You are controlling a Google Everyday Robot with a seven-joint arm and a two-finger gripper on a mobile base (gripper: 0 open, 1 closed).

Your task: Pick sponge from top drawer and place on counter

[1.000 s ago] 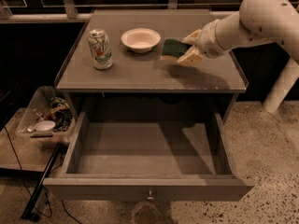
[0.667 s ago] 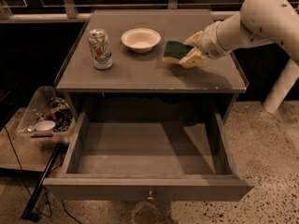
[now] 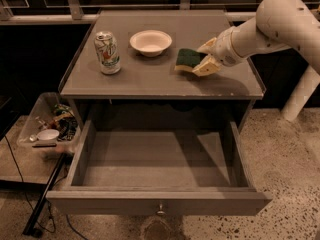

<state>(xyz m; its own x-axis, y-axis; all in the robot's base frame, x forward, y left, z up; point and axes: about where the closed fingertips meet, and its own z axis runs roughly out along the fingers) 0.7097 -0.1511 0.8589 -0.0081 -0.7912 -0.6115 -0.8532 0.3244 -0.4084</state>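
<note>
On the right half of the counter [image 3: 150, 79], the gripper [image 3: 201, 60] is opening around the right end of the sponge [image 3: 187, 58], one finger above and one below. The sponge sits tilted, green face up and yellow layer along its lower edge, low over the surface; contact with the counter cannot be confirmed. The arm [image 3: 272, 26] enters from the upper right. A white bowl [image 3: 150, 42] stands just left of the sponge, and an upright drink can [image 3: 107, 52] stands further left, apart from the bowl. Below the counter, the top drawer [image 3: 155, 159] is pulled fully out, with its knob [image 3: 160, 209] centred on the front panel. A clear bin of clutter [image 3: 45, 121] sits on the floor to the left of the cabinet.
</note>
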